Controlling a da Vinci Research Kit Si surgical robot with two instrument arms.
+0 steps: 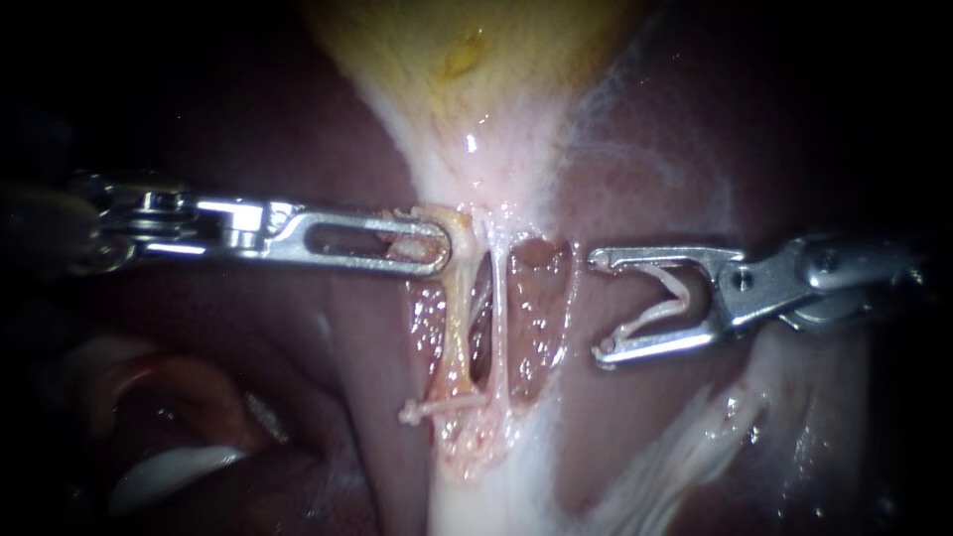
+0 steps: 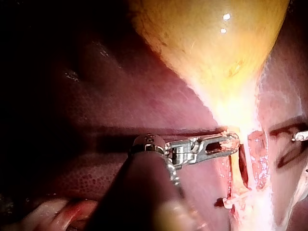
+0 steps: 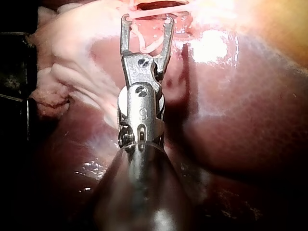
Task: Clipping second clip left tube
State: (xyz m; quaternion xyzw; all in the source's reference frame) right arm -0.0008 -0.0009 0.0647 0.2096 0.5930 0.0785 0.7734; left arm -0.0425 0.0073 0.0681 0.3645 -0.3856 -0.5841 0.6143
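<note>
Though both shafts fade into dark at the edges, left instrument (image 1: 440, 244) jaws are clamped on top of left tube (image 1: 455, 333), w/ fitted clip (image 1: 437, 407) across its lower end. Right instrument (image 1: 599, 308) jaws stand wide, holding loaded clip (image 1: 663, 296), near right tube (image 1: 499, 328), not touching.

Yellowish left tube (image 1: 455, 323), gripped by left instrument (image 1: 442, 243), bears a white clip (image 1: 442, 405) at its far end; open clip (image 1: 678, 286) fills right instrument's (image 1: 599, 306) jaws.
</note>
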